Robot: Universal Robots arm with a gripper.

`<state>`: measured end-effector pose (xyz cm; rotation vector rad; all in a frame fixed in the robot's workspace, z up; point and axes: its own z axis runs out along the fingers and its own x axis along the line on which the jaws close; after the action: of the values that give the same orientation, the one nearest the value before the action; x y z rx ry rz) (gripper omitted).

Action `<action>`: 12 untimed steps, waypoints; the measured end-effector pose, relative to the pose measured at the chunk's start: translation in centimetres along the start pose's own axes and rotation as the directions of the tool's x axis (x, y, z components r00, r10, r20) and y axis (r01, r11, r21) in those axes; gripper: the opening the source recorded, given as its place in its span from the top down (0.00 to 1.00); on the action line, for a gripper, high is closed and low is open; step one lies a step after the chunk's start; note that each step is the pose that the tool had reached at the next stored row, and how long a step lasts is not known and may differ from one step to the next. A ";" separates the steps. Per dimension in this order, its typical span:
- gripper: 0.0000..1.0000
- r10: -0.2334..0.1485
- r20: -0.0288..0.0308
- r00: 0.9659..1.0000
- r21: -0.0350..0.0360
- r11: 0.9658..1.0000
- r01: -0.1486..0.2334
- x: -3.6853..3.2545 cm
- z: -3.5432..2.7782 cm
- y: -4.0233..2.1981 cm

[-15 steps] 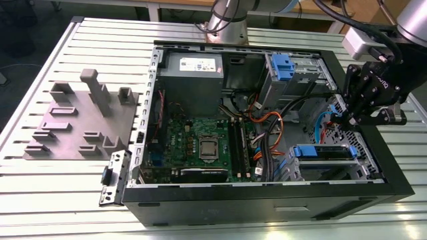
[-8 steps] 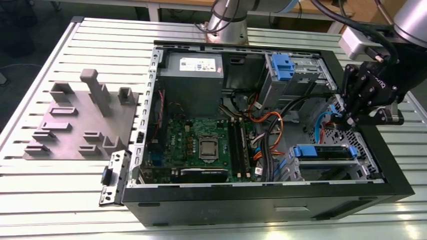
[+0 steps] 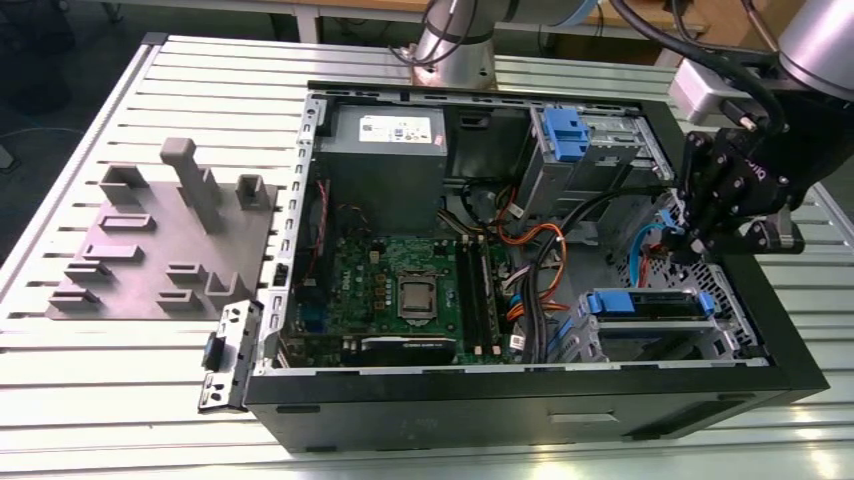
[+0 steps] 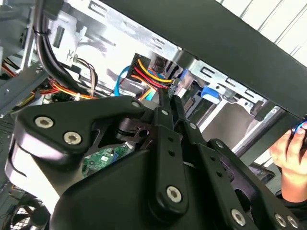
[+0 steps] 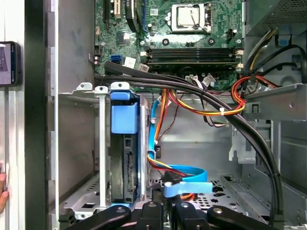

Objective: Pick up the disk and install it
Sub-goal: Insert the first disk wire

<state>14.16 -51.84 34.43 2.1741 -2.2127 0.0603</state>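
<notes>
The disk (image 3: pixel 650 304) sits edge-up in the metal drive cage at the near right corner of the open computer case (image 3: pixel 441 395), its blue bracket on top. In the first wrist view the disk (image 5: pixel 125 163) stands in its slot under the blue bracket tab. My gripper (image 3: pixel 678 245) hangs inside the case just beyond the cage, over the cables. Its fingers (image 5: pixel 154 209) are closed on a connector, beside a blue flat cable (image 5: pixel 184 184). In the second wrist view the gripper (image 4: pixel 166 96) points at a bundle of red, yellow and orange wires.
A grey power-supply box (image 3: pixel 387 140) and the green motherboard (image 3: pixel 407 285) fill the case's left half. Thick black cables (image 5: pixel 240 129) cross above the cage. A grey fixture plate (image 3: pixel 147 250) lies on the slatted table to the exterior view's left. A person's hand (image 4: pixel 292 163) is close to the case.
</notes>
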 end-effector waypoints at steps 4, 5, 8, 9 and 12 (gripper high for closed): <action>0.84 -0.006 0.000 1.000 0.007 1.000 0.006 0.80 0.05 0.15; 0.84 -0.008 0.000 1.000 0.009 1.000 0.008 0.95 0.05 0.18; 0.84 -0.013 0.000 1.000 0.015 1.000 0.013 1.30 0.08 0.35; 0.84 -0.015 0.000 1.000 0.017 1.000 0.015 1.37 0.09 0.42; 0.84 -0.018 0.001 1.000 0.024 1.000 0.018 1.55 0.10 0.76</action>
<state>13.37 -53.38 34.41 2.2065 -2.2040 0.0859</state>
